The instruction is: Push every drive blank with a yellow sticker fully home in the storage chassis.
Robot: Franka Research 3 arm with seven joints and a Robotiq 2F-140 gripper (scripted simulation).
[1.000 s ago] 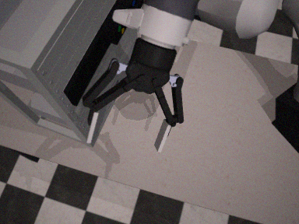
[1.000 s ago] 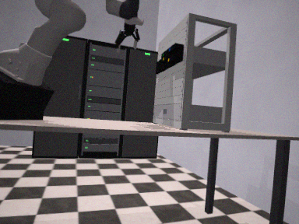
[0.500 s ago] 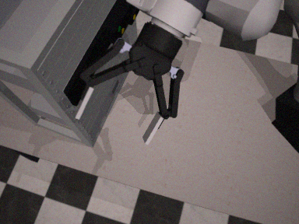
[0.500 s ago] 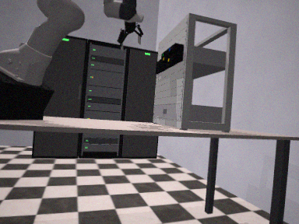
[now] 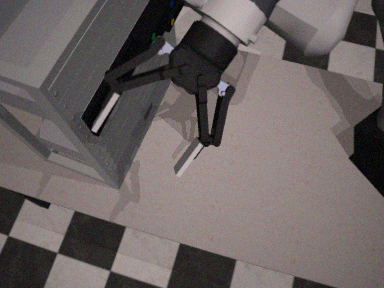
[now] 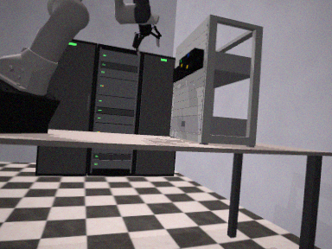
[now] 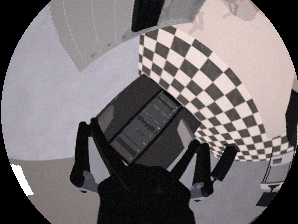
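Observation:
The grey rack stands on the table, with the dark storage chassis in its upper front. Small coloured stickers show on the chassis front: blue, yellow and green in the overhead view. They are too small to tell which blanks stand out. My gripper is open wide and empty. It hangs in the air in front of the rack face, touching nothing. In the side view it is high above the table, left of the chassis. In the wrist view my fingers frame distant cabinets.
A row of dark server cabinets stands behind the table. The table's front edge runs above a checkered floor. The arm's pale links reach in from the upper right.

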